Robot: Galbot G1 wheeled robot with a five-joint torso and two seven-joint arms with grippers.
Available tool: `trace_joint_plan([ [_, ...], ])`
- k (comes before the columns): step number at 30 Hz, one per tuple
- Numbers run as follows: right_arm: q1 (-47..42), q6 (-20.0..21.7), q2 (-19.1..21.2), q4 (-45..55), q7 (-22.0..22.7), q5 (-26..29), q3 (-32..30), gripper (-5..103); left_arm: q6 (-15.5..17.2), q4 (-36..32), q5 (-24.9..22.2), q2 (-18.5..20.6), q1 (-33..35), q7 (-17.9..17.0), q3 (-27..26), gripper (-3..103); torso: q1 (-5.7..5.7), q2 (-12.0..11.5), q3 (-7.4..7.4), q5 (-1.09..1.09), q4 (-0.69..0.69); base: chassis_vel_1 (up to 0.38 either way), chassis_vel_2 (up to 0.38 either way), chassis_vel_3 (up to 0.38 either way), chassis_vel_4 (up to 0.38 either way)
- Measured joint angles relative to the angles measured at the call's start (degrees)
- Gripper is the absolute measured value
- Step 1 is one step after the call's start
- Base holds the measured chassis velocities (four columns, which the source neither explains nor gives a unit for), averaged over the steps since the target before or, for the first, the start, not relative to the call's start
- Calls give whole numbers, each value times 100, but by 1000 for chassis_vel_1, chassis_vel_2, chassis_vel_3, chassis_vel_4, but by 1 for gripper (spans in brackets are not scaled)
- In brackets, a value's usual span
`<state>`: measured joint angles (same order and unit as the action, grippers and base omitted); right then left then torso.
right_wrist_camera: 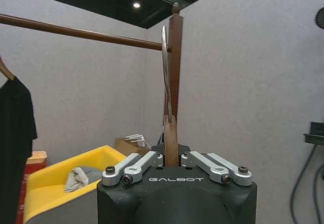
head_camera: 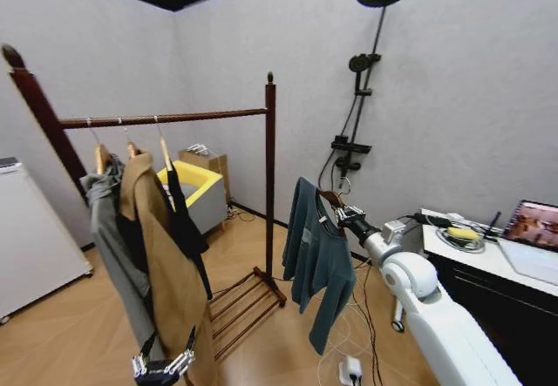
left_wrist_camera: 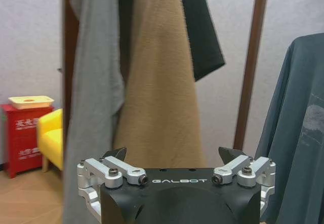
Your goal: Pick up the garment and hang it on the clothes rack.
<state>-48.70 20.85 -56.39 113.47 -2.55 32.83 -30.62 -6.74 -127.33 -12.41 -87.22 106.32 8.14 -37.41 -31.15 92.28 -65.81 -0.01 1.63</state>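
The garment point(head_camera: 316, 260) is a dark teal long-sleeved jacket of soft cloth, hanging in the air off a wooden hanger point(right_wrist_camera: 170, 138) to the right of the clothes rack point(head_camera: 269, 177) and clear of the floor. The cloth drapes in loose folds and one sleeve hangs lower than the hem; judged from this, the body is light, limp and likely to swing, so it offers no firm hold of its own. The rigid hanger is the correct place to take hold, at the neck just below the metal hook point(right_wrist_camera: 165, 67), where the load hangs balanced. The right gripper point(right_wrist_camera: 171, 159) is closed on that wooden neck, its fingers narrow on either side of it, and the hook stands upright above them. In the right wrist view the hook rises in front of the rack's right post and close to the end of the top bar point(head_camera: 166, 118); it is not yet over the bar. On the bar hang a grey hooded jacket point(head_camera: 112, 238), a long tan coat point(head_camera: 170, 273) and a black top point(head_camera: 186, 220), grouped toward the left end, leaving bare bar next to the right post. The left gripper point(left_wrist_camera: 173, 159) is held low in front of the tan coat, fingers spread wide and holding nothing.
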Motion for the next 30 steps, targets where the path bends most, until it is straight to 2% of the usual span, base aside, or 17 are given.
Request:
trace_joint_plan([
  [22, 539, 47, 133, -299, 134, 156, 37, 9, 0, 0, 0, 0, 0, 0, 0, 100, 1, 0, 0, 0, -1, 127, 131, 126, 129],
  [25, 590, 41, 136, -309, 163, 141, 59, 9, 0, 0, 0, 0, 0, 0, 0, 100, 2, 0, 0, 0, -4, 79, 139, 129, 67],
  [30, 715, 42, 125, -295, 232, 112, 159, 9, 0, 0, 0, 0, 1, 0, 0, 100, 3, 1, 1, 0, -1, -41, 152, 139, -62],
])
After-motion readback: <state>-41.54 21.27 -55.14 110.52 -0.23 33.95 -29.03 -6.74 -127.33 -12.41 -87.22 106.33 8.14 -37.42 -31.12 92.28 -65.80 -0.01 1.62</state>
